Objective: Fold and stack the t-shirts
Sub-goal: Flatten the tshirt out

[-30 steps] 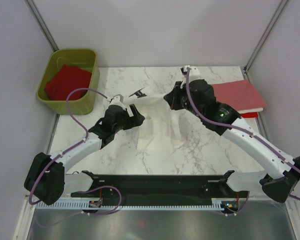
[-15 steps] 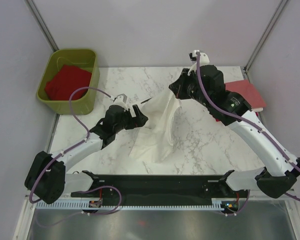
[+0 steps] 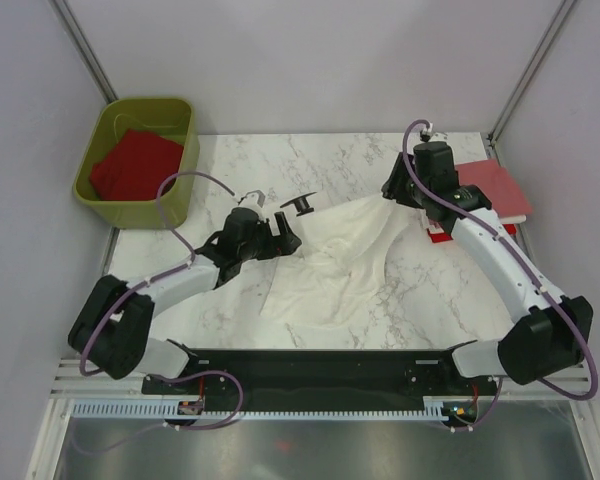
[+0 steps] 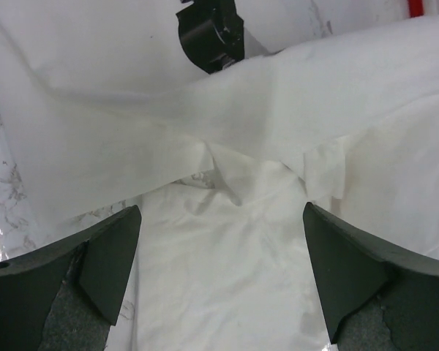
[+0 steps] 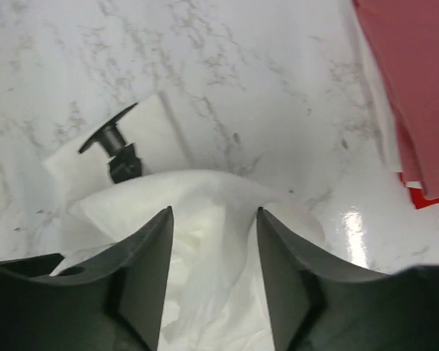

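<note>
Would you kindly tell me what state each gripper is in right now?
Left gripper: open, empty, over the white t-shirt.
Right gripper: partly open, white t-shirt cloth between its jaws.

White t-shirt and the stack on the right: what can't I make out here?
- white t-shirt: crumpled in every view; its own folds hide collar and sleeves.
- black object at its far edge: small in top view, cut by left wrist view's top edge; unidentifiable.
- pink-and-red stack: right arm covers its near corner in top view; shirt count unclear.
- red shirt in the green tub: top view, it hides anything beneath.
</note>
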You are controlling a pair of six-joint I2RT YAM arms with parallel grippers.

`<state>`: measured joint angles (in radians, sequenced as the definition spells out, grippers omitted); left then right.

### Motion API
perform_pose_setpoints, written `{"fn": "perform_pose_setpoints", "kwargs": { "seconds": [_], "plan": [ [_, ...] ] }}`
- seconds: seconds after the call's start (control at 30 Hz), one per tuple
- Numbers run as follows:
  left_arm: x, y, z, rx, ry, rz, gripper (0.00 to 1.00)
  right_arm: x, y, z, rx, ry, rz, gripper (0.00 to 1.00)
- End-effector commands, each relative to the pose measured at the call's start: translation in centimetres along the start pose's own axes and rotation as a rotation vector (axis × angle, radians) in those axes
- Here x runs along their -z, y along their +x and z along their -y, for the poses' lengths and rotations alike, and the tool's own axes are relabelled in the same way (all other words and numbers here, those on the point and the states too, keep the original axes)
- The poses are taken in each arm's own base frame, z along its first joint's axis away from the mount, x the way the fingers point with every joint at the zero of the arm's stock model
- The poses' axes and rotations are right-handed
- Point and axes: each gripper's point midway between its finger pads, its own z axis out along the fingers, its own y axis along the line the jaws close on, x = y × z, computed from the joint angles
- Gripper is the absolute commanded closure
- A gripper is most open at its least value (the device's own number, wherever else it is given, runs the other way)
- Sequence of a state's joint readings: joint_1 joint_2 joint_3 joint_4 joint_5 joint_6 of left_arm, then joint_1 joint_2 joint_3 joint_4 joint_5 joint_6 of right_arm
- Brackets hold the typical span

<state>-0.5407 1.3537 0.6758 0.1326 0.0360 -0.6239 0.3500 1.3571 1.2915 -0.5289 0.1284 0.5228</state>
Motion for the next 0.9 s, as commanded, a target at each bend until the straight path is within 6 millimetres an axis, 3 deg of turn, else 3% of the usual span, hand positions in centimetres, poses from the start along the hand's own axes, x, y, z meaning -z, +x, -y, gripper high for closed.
{"fn": "perform_pose_setpoints", "kwargs": {
  "seconds": [0.0, 0.03, 0.1, 0.13, 0.23, 0.33, 0.43, 0.63, 0.77, 0.87],
  "plan": [
    [-2.4, -0.6, 0.4, -0.058, -0.001, -0.022, 0.01, -2.2, -0.3, 2.3, -0.032, 0.035, 0.029, 0.4],
    [-3.6, -0.4, 0.4, -0.064, -0.008, -0.049, 0.01, -2.4, 0.3, 2.6, -0.022, 0.038, 0.016, 0.33],
    [-4.6, -0.1, 0.2, -0.069, -0.021, -0.077, 0.02, -2.8, 2.6, 2.6, -0.01, 0.002, -0.044, 0.3],
    [-5.3, -0.1, 0.3, -0.069, -0.021, -0.088, 0.02, -3.0, 4.9, 3.3, -0.01, 0.001, -0.093, 0.28],
    [-6.2, 0.2, 0.3, -0.065, -0.027, -0.119, 0.02, -2.4, 7.4, 2.9, -0.02, -0.08, -0.129, 0.22],
    [-6.8, 1.1, 0.2, -0.045, -0.033, -0.173, 0.02, -2.3, 12.8, 3.5, -0.005, -0.126, -0.223, 0.24],
    [-6.8, 1.4, 0.2, -0.033, -0.033, -0.183, 0.02, -2.5, 15.9, 3.5, 0.016, -0.146, -0.282, 0.3],
    [-5.9, 0.5, 0.1, -0.042, -0.05, -0.145, 0.02, -2.6, 20.3, 4.0, 0.021, -0.163, -0.341, 0.34],
    [-5.7, 0.2, 0.4, -0.038, -0.042, -0.139, 0.02, -2.4, 21.5, 4.0, -0.006, -0.186, -0.355, 0.35],
    [-5.6, 0.3, 0.4, -0.036, -0.037, -0.143, 0.02, -2.2, 21.5, 3.9, -0.016, -0.19, -0.335, 0.47]
  ]
}}
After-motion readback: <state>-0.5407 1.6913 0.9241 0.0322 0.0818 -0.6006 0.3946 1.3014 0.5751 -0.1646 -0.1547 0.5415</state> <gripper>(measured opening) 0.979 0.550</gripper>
